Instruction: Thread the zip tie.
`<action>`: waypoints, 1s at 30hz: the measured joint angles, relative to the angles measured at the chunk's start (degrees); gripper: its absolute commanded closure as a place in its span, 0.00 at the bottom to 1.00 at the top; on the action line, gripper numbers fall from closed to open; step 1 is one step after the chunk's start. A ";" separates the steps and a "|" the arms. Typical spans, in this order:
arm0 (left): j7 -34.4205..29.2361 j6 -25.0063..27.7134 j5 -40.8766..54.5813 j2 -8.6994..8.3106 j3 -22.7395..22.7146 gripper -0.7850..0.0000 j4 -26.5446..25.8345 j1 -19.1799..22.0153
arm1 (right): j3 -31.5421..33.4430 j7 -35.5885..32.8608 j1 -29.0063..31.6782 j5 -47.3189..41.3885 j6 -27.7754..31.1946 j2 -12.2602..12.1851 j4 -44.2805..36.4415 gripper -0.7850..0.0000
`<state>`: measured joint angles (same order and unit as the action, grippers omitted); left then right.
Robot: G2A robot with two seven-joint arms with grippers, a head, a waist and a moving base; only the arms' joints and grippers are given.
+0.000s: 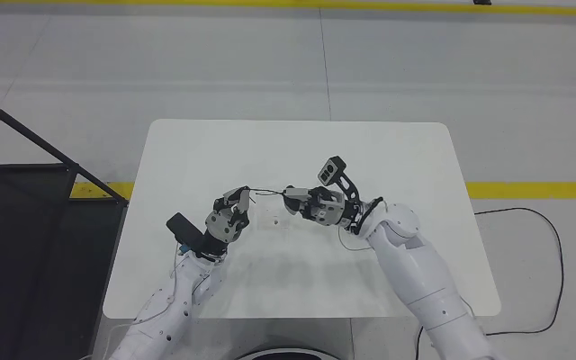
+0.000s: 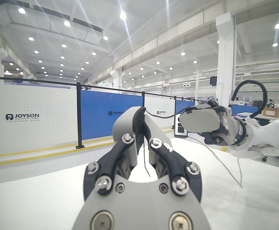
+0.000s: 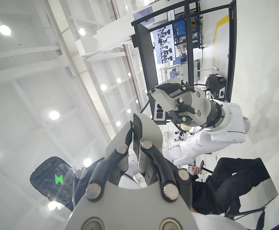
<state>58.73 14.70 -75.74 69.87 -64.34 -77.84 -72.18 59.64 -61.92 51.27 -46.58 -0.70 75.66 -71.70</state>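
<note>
One zip tie (image 2: 161, 116) is pinched by the left gripper (image 2: 142, 113) and right gripper (image 3: 134, 122) (two, both clamped) above one table (image 1: 378, 153).

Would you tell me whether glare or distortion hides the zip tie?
Left wrist view: lamps streak flare overhead, yet the zip tie shows dark. Right wrist view: lamps bloom, beams bow. Top view: even light on the table.

Above the middle of the desk (image 1: 405, 153), the left gripper (image 1: 239, 200) is at nine o'clock from the right gripper (image 1: 291, 198). The zip tie (image 1: 266, 192) stretches between them, pinched in both.
</note>
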 measured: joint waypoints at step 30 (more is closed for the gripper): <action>0.00 0.00 0.00 0.00 0.00 1.00 0.00 0.00 | -1.76 3.04 -2.48 -1.31 -1.48 1.33 0.09 1.00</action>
<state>58.73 14.70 -75.74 69.87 -64.34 -77.84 -72.18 57.87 -58.87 48.79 -47.89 -2.18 76.99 -71.62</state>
